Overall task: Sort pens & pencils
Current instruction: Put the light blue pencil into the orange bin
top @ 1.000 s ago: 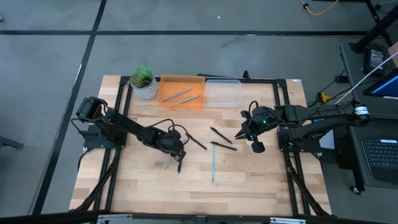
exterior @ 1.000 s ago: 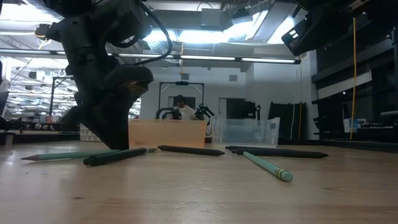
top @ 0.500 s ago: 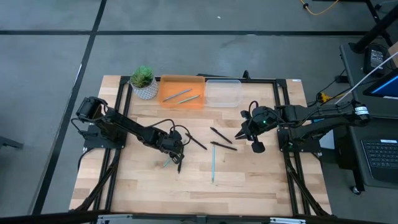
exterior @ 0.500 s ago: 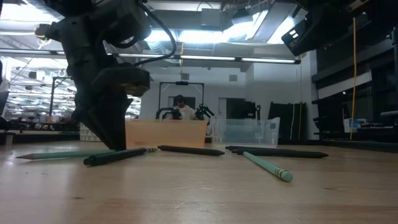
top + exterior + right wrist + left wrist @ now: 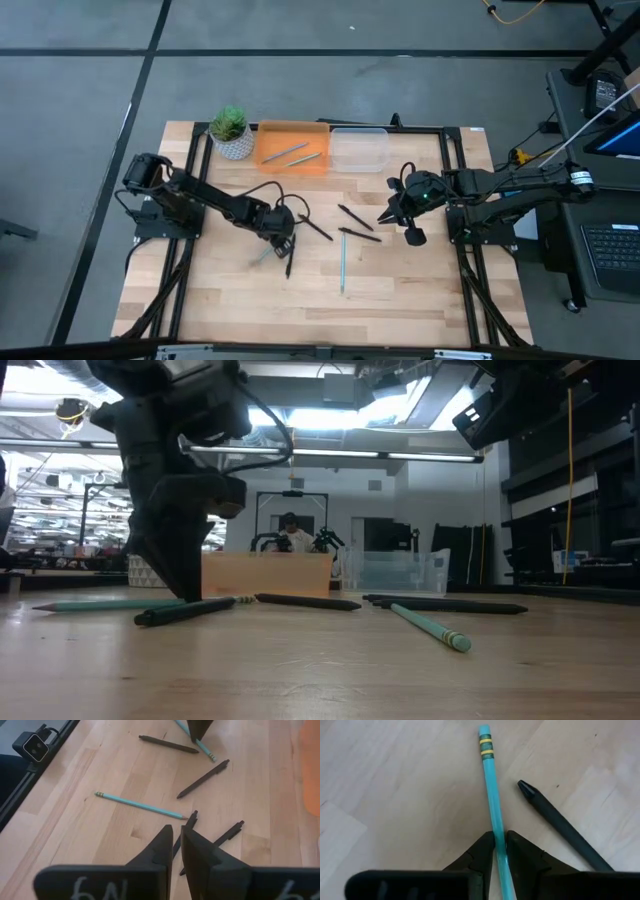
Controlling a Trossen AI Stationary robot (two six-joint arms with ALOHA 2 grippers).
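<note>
The pale wooden tabletop (image 5: 400, 290) fills my high view, with an orange rectangular tray (image 5: 315, 135) and a clear plastic bin (image 5: 358, 150) side by side at its far edge. The tray already holds two grey-blue pencils (image 5: 285, 152) (so that is where pencils go, I judge). My left claw (image 5: 500, 845) sits left of centre, pinched on a light teal wooden pencil (image 5: 490, 790) partway along its shaft. Over the last second that pencil has stayed flat on the wood and the arm has drawn back toward the tray, so the grasp has taken but the lift has not started. A black plastic pen (image 5: 560, 825) lies just beside the grip and hasn't moved. My right claw (image 5: 175, 837) waits above the right half, fingers nearly together and holding nothing. Still loose are another teal pencil (image 5: 342, 265) near the middle and three dark pens (image 5: 355, 217) nearby. Much of the sorting remains.
</note>
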